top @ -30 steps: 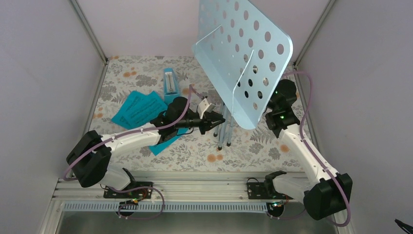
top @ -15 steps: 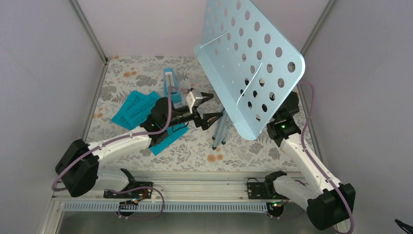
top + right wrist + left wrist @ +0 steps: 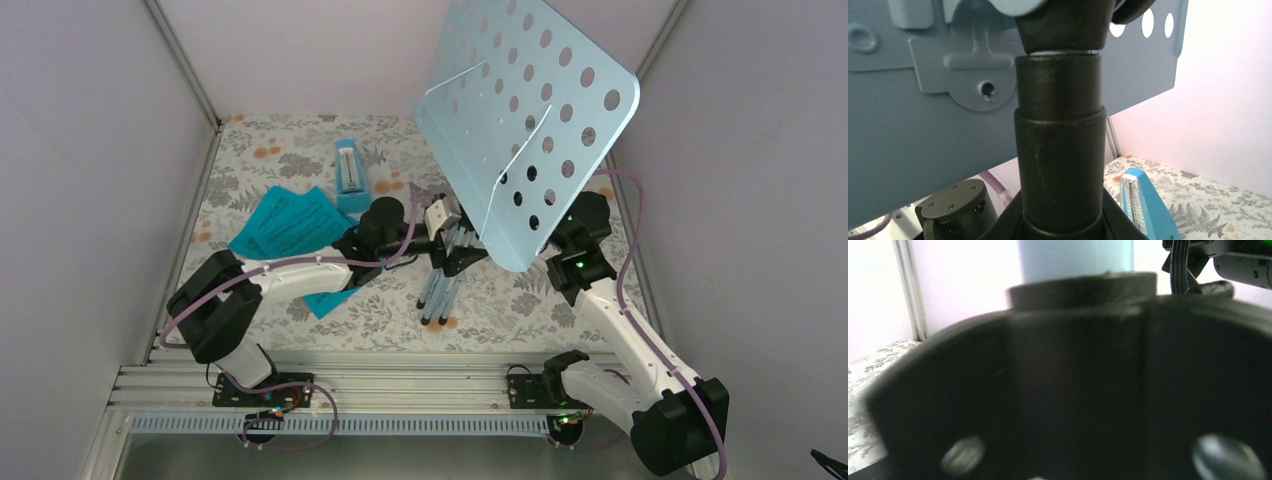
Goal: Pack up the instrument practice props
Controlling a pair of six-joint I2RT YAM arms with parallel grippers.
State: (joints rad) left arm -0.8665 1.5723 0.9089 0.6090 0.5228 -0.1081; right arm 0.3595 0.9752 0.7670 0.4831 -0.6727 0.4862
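Note:
The light blue music stand leans to the right, its perforated desk (image 3: pixel 530 110) high at the back right and its folded legs (image 3: pixel 438 290) reaching down to the mat. My right gripper (image 3: pixel 1063 220) is shut on the stand's black post (image 3: pixel 1060 150) just under the desk (image 3: pixel 923 125); in the top view the desk hides it. My left gripper (image 3: pixel 455 242) is open, its fingers spread either side of the stand's lower hub, whose black collar (image 3: pixel 1073 380) fills the left wrist view. Teal sheet-music pages (image 3: pixel 285 225) lie at the left. The metronome (image 3: pixel 350 178) stands behind them, also visible as the metronome (image 3: pixel 1143 205).
A floral mat (image 3: pixel 300 150) covers the floor between white walls. An aluminium rail (image 3: pixel 400 385) with both arm bases runs along the near edge. My left forearm (image 3: pixel 300 275) lies over one teal page (image 3: pixel 325 300).
My left gripper let go of the stand's legs, opened wide, swung back and returned around the hub. The right arm held the stand nearly in place, tilting it more.

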